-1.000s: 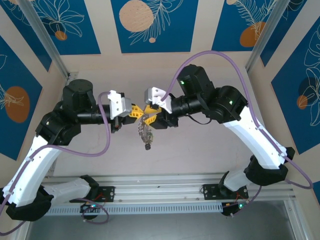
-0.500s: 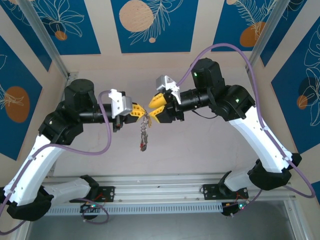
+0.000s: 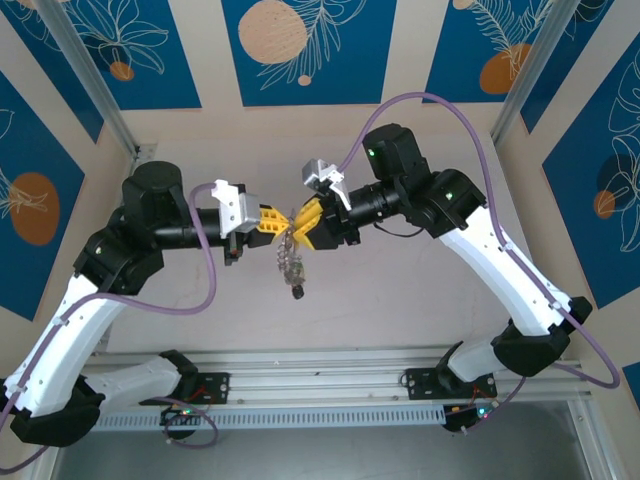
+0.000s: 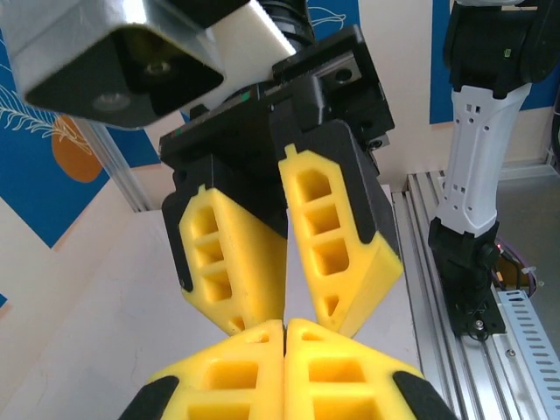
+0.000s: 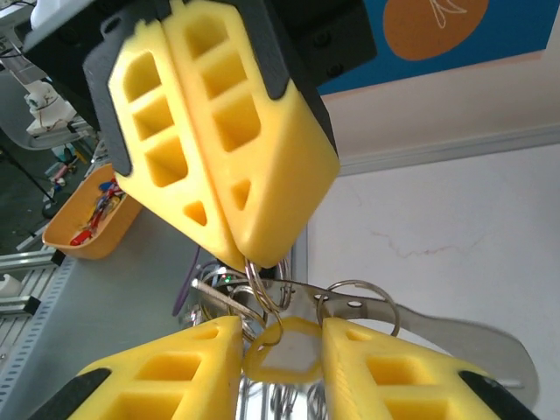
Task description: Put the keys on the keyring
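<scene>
Slip risk: the keys (image 5: 282, 357) are caught only by the edges of their yellowish loop. If the right gripper (image 5: 280, 337) squeezes off-centre, the flat loop could twist out and drop to the table (image 3: 400, 300).
Tangle risk: spare rings (image 5: 357, 302) and a broad metal blade (image 5: 455, 337) crowd just beside the loop, so a pull could drag the wrong ring or snag the bunch (image 3: 291, 268) hanging below.
Collision risk: the two sets of yellow fingertips are almost touching, and a nudge could knock the thin wire out of the left gripper (image 5: 249, 254).
Left jaws: clenched tight, tips pinching the thin grey wire of the keyring (image 5: 262, 287).
Right jaws: narrowed to the loop's width, with a finger against each side. The loop looks pinched, but how firmly is unclear.
Location: keys and keyring hang in the air between the two grippers, above the middle of the table, resting on nothing.
</scene>
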Action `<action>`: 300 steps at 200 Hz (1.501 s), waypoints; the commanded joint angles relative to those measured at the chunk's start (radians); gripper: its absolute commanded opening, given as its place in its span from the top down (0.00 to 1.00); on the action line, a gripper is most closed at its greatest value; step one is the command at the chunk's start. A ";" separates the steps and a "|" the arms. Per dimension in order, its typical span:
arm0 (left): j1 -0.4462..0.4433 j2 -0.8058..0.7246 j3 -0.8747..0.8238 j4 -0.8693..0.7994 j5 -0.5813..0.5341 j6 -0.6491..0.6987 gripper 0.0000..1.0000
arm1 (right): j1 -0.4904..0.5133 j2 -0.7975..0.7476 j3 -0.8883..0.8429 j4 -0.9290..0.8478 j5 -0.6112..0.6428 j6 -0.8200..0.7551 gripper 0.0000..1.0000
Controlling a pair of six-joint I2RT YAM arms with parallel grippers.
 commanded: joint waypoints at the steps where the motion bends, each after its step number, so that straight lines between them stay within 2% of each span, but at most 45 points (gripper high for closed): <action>1: -0.007 -0.017 0.002 0.074 0.049 -0.021 1.00 | -0.008 -0.028 -0.021 0.018 -0.047 0.032 0.73; 27: -0.007 -0.020 -0.005 0.091 0.056 -0.032 1.00 | -0.016 -0.025 -0.036 0.049 -0.071 0.047 0.88; 52: -0.007 -0.025 -0.013 0.109 0.068 -0.046 1.00 | -0.017 -0.025 -0.042 0.061 -0.072 0.056 0.95; 112: -0.007 -0.048 -0.045 0.168 0.092 -0.074 1.00 | -0.042 0.040 0.023 -0.004 -0.094 0.091 1.00; 145: -0.007 -0.060 -0.063 0.194 0.105 -0.086 1.00 | -0.060 0.109 0.099 -0.088 -0.150 0.094 1.00; 186: -0.006 -0.092 -0.100 0.220 0.103 -0.083 1.00 | -0.062 0.232 0.263 -0.288 -0.217 0.043 1.00; 222: -0.005 -0.111 -0.115 0.232 0.111 -0.081 1.00 | -0.062 0.260 0.272 -0.339 -0.304 0.018 1.00; 248: -0.005 -0.111 -0.113 0.232 0.116 -0.080 1.00 | -0.064 0.269 0.265 -0.350 -0.394 0.004 0.89; 300: -0.004 -0.116 -0.101 0.229 0.122 -0.091 1.00 | -0.090 0.268 0.266 -0.302 -0.362 0.058 0.74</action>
